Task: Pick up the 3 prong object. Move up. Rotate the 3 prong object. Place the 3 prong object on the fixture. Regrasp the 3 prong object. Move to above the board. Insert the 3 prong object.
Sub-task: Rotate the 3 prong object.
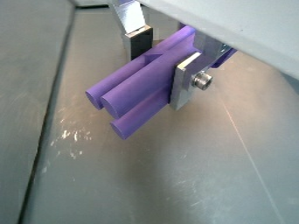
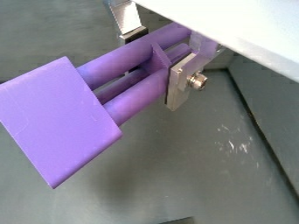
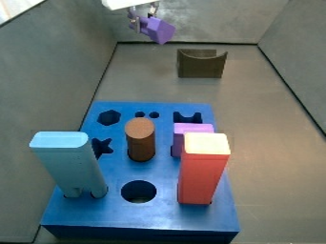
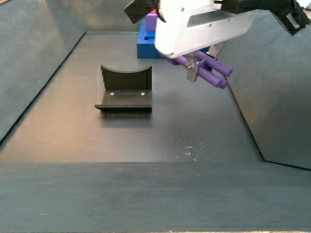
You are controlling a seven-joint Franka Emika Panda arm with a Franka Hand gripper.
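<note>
Peg (image 1: 140, 98) is clamped between the fingers (image 1: 187, 83), held aloft at 2 o'clock of the fixture (image 4: 124, 91). Rotation seems in hand; lowering into the notch is needed next.

You have two wrist cameras riding close behind the end effector (image 1: 163, 66), each looking along the fingers (image 1: 187, 83) at the grey floor below; both wrist views are filled by the same purple peg (image 2: 128, 83), seen from opposite sides.

A side view sits high at the board (image 3: 121, 195) end, looking down and across it toward the fixture (image 3: 200, 63) and the far wall, with the end effector (image 3: 151, 21) small at the top edge.

A side view looks from the opposite end, lower and nearer: the fixture (image 4: 124, 91) is mid-frame, the board (image 4: 147, 41) is far behind, and the end effector (image 4: 195, 62) is large up top.
</note>
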